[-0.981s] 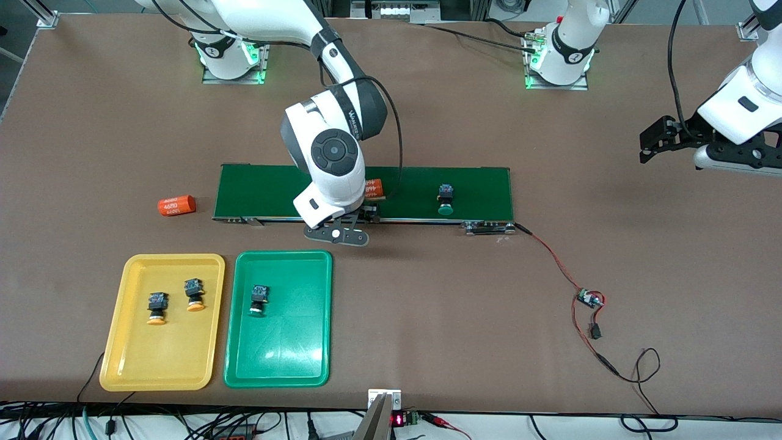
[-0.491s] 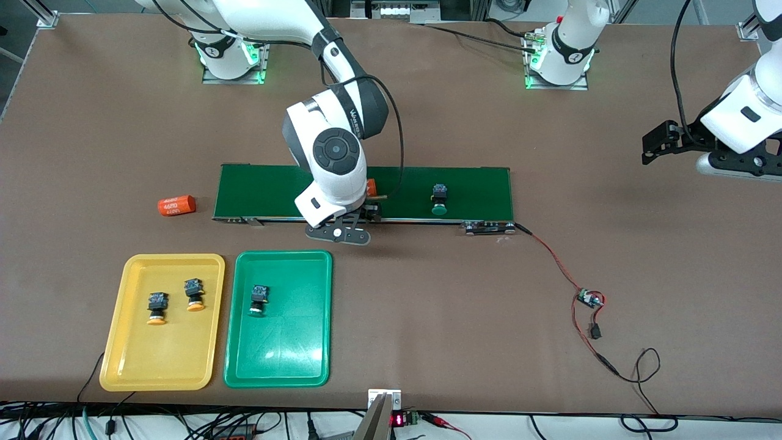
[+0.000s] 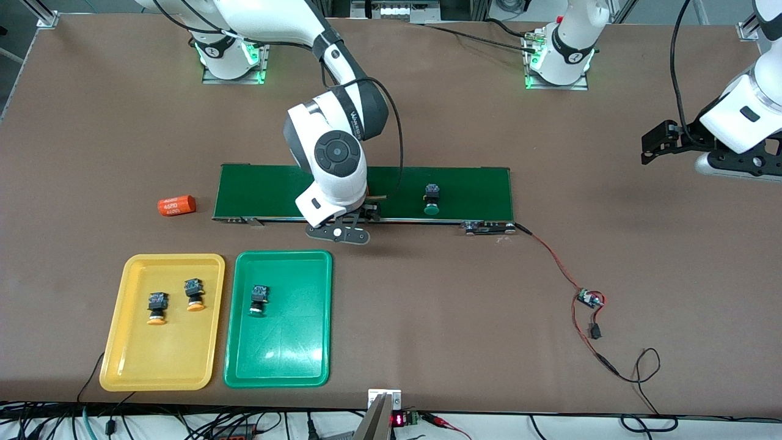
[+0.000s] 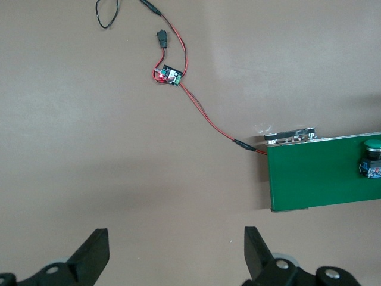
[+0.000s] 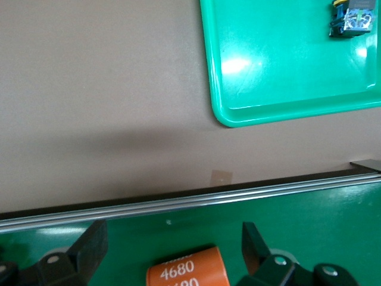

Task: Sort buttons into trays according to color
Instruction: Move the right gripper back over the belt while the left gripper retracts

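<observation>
A green-capped button point(image 3: 431, 200) lies on the dark-green belt point(image 3: 476, 183); it also shows in the left wrist view point(image 4: 370, 161). Two yellow-orange buttons point(image 3: 157, 307) point(image 3: 194, 294) lie in the yellow tray point(image 3: 165, 366). One button point(image 3: 259, 299) lies in the green tray point(image 3: 281, 354), which also shows in the right wrist view point(image 5: 268, 71). My right gripper point(image 3: 368, 208) hangs open over the belt, its fingers either side of an orange cylinder point(image 5: 187, 271). My left gripper point(image 3: 657, 140) is open and empty over bare table at the left arm's end, where it waits.
A second orange cylinder point(image 3: 176, 205) lies on the table beside the belt's end toward the right arm. A red-black wire with a small circuit board point(image 3: 589, 299) runs from the belt's other end toward the front camera.
The green-capped button has ridden along the belt toward the right arm's end. The orange cylinder on the belt has slid under my right wrist. The left arm hardly moved.
</observation>
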Motion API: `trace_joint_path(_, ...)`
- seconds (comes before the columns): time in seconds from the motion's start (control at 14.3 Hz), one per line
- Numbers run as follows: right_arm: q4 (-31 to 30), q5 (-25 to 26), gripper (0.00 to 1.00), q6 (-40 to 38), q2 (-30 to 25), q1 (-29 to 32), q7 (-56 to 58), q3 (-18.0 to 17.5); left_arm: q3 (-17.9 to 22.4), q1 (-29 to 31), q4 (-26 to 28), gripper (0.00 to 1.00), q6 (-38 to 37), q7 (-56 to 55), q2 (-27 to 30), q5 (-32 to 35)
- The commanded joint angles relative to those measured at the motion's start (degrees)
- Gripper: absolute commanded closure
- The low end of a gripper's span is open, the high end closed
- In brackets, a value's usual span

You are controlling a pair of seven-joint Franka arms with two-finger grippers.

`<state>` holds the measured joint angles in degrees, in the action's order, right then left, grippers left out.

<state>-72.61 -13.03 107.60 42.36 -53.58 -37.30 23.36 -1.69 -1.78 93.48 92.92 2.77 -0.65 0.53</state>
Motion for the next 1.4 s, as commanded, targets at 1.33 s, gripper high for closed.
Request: trace_joint_path(1.33,-4.56,-4.81,0.0,0.95,-1.22,-10.67,-10.24,-0.16,-0.15,0.02,-1.98,0.0,-1.77,-0.14,-0.93,0.08)
